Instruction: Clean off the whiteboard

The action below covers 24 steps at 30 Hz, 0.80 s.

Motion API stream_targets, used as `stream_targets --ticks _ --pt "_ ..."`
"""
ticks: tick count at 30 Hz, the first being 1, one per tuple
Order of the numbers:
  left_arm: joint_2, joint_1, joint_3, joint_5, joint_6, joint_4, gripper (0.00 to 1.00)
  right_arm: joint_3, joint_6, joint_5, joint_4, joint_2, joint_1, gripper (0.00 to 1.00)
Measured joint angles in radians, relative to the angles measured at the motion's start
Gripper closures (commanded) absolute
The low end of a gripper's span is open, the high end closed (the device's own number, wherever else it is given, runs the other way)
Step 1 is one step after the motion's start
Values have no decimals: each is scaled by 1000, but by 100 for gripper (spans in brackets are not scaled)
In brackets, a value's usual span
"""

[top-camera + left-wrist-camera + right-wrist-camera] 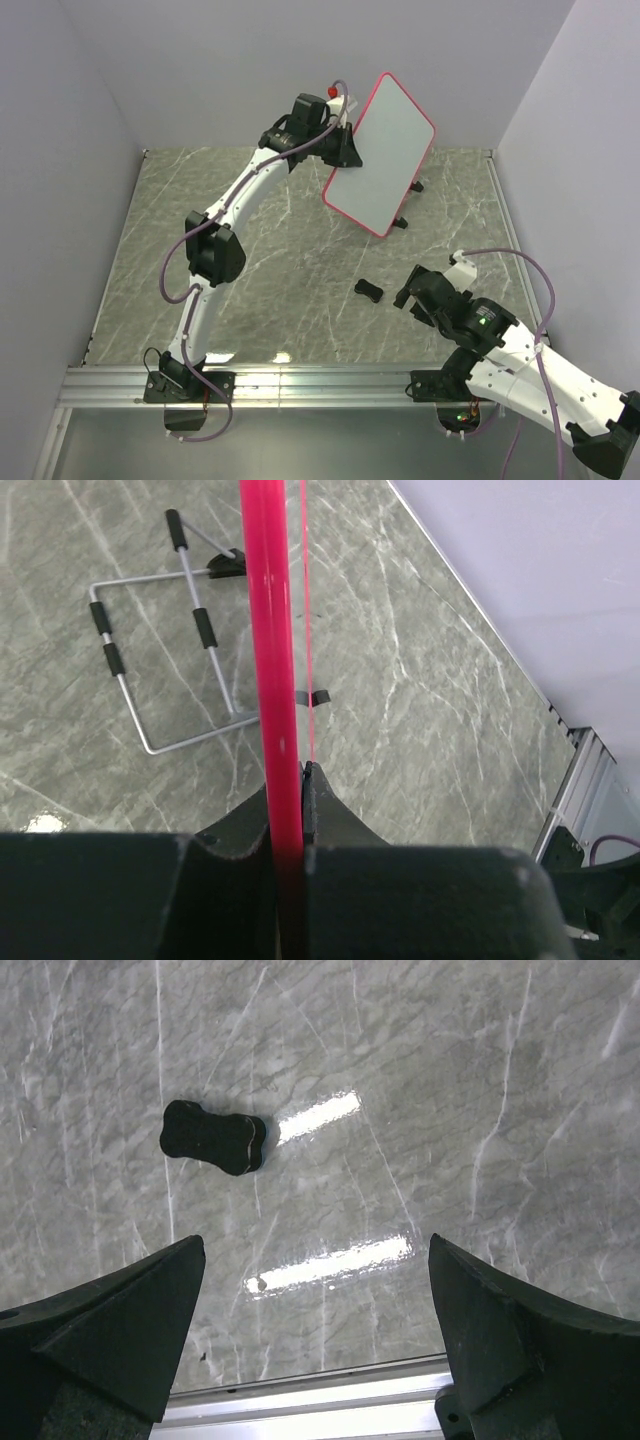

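The whiteboard [383, 157], white with a pink-red frame, is held tilted in the air at the back of the table; its visible face shows no writing. My left gripper [345, 150] is shut on its left edge. In the left wrist view the pink frame [268, 630] runs edge-on between the shut fingers of the left gripper [290, 780]. A small black eraser [369, 290] lies on the table, also in the right wrist view [213, 1138]. My right gripper [408, 292] is open and empty just right of it, low over the table; in its own view it [315, 1260] shows jaws wide apart.
A wire stand [160, 670] with black sleeves lies on the marble table [250, 290] under the board; its black feet [401, 223] show below the board's right edge. A small red object [335, 90] sits behind the left wrist. Walls close in on three sides; a metal rail [300, 385] lines the near edge.
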<state>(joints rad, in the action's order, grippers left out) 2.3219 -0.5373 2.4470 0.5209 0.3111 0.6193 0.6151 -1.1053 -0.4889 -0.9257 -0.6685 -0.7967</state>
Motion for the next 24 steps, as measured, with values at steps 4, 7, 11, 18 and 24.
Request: stream_targets --ticks 4,7,11,18,24 --pt "0 0 3 -31 9 23 100 0 19 13 10 0 4 1" --pt "0 -1 8 -39 18 53 100 0 35 25 17 -1 8 1" --pt "19 -21 24 -57 18 81 100 1 61 43 21 -2 11 1" --pt "47 -51 72 -95 47 101 88 2 98 67 21 5 12 1" --pt "47 -49 76 -169 68 83 40 2 129 98 24 18 12 1"
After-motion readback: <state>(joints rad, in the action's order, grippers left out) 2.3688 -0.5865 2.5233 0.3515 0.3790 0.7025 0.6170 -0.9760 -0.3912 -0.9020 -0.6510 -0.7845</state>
